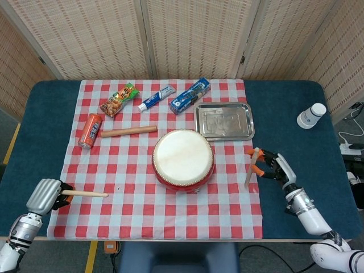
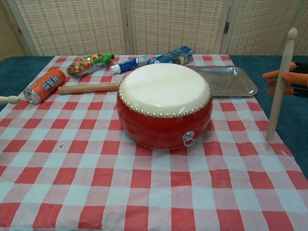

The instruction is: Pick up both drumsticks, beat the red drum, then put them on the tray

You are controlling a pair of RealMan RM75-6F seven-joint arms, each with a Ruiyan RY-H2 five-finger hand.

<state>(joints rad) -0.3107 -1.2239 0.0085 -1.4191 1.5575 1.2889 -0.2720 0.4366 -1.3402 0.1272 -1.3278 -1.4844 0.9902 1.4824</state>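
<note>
The red drum (image 1: 183, 159) (image 2: 164, 103) stands mid-cloth with its pale skin up. My left hand (image 1: 45, 196) grips one drumstick (image 1: 85, 194) at the cloth's left front edge; the stick lies level, pointing toward the drum, and only its tip (image 2: 7, 100) shows in the chest view. My right hand (image 1: 278, 168) (image 2: 291, 79), right of the drum, pinches the other drumstick (image 1: 251, 168) (image 2: 281, 82) with its orange fingertips. That stick stands nearly upright, lower end close to the cloth. The steel tray (image 1: 224, 120) (image 2: 226, 81) sits behind the drum, bare.
Behind and left of the drum lie an orange can (image 1: 90, 130), a thick wooden rod (image 1: 128, 131), a snack bag (image 1: 119, 99), a toothpaste tube (image 1: 156, 98) and a blue box (image 1: 190, 95). A white bottle (image 1: 311, 115) stands far right on the blue tabletop.
</note>
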